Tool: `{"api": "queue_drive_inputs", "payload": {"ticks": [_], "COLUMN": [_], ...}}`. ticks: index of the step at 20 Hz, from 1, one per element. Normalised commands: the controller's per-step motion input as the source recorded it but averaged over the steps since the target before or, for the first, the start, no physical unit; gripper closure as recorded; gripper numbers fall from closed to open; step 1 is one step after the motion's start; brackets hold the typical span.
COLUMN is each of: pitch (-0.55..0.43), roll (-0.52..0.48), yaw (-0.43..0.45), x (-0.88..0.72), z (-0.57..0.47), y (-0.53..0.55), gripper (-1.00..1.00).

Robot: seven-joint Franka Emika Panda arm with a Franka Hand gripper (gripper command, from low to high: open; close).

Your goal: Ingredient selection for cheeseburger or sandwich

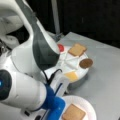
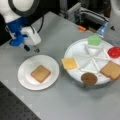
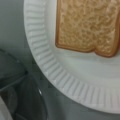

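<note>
Grey tabletop [image 2: 75,100] with a white paper plate [image 2: 25,80] and a divided white tray [image 2: 82,47] set near each other.

One toast square [image 2: 40,73] lies flat on the plate, the start of the sandwich. Beside the plate, the tray holds cheese [image 2: 69,63], patty [image 2: 89,78], a second toast [image 2: 112,70], tomato slice [image 2: 115,52] and lettuce [image 2: 94,40], each in its own compartment. The gripper [image 2: 31,47] hangs over the plate, on the side away from the tray, holding nothing; it stands fully open.

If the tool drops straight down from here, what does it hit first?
Probably the white plate, beside the toast. The tool hangs over the plate, off the toast, though depth is unclear.
</note>
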Motion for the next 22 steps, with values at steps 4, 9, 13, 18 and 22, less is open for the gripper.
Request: {"api": "queue_drive_inputs", "payload": {"ticks": [4,9,13,18,22], "pitch": [0.103,0.016,-0.08,-0.081,-0.109], "roll": [-0.518,-0.496,-0.404,-0.371,-0.326], "yaw": [-0.109,-0.076,-0.035,0.012,0.063], "x": [-0.49,-0.52,-0.48,-0.5,-0.45], "z": [0.33,0.13,-0.07,-0.12,-0.09], "y": [0.57,0.47,0.25,0.21,0.38], "gripper": [-1.0,-1.0,-1.0,-1.0,-1.0]}}
